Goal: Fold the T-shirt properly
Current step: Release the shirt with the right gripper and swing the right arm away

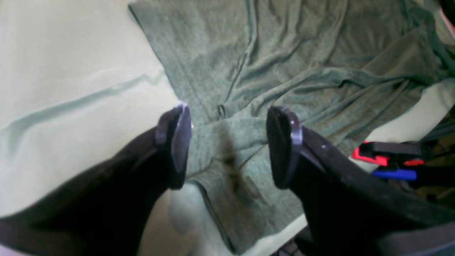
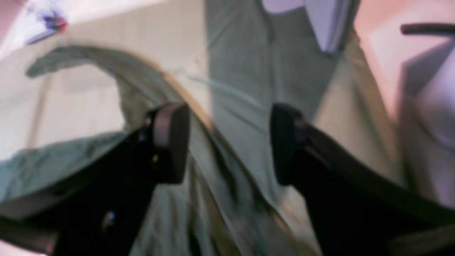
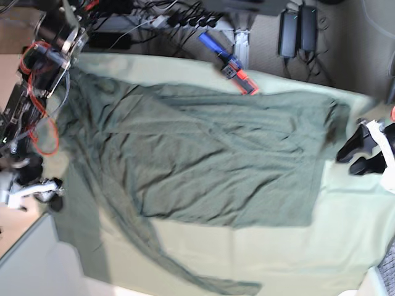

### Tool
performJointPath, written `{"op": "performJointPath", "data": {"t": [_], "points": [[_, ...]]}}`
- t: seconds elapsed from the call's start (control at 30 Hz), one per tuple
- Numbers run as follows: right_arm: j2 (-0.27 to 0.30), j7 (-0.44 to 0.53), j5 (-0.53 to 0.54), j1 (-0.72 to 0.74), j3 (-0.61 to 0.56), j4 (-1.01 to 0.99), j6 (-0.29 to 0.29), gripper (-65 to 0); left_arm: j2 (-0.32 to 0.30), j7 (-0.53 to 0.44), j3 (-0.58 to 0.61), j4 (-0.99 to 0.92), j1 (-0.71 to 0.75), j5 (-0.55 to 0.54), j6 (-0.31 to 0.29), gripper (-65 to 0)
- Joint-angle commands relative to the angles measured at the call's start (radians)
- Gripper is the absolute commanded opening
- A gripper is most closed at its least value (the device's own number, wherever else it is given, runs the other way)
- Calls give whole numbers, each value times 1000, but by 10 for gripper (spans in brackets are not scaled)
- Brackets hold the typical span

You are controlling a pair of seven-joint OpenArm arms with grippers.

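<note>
The dark grey-green T-shirt (image 3: pixel 203 160) lies spread and wrinkled over most of the table, with one long strip trailing toward the front edge. My left gripper (image 3: pixel 347 161) is at the shirt's right end. In the left wrist view this gripper (image 1: pixel 229 145) is open above a folded edge of the T-shirt (image 1: pixel 302 53), with nothing between its fingers. My right gripper (image 3: pixel 49 192) is at the shirt's left side. The blurred right wrist view shows that gripper (image 2: pixel 227 142) open, with rumpled T-shirt cloth (image 2: pixel 213 213) below the gap.
A pale mint tablecloth (image 3: pixel 278 253) covers the table. A red and blue clamp (image 3: pixel 231 65) sits at the back edge and also shows as the clamp (image 1: pixel 387 160) in the left wrist view. Cables and power bricks (image 3: pixel 296 28) lie behind the table. The table's edge drops off at the front left.
</note>
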Motion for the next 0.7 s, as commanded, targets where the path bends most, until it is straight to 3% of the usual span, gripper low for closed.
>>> {"op": "performJointPath", "data": {"t": [0.0, 0.27, 0.5, 0.57, 0.67], "points": [[5, 38, -18, 55, 4, -24, 5, -296, -19, -21, -7, 13, -10, -15, -5, -280], [-84, 250, -200, 217, -64, -429, 5, -296, -20, 0, -7, 13, -9, -19, -5, -280], [-117, 283, -238, 218, -230, -462, 5, -300, -20, 5, -7, 13, -7, -22, -5, -280], [-116, 289, -268, 217, -252, -457, 5, -347, -20, 5, -7, 13, -7, -22, -5, -280], [-116, 288, -303, 217, -254, -453, 5, -496, -20, 5, -7, 13, -7, -23, -5, -280]]}}
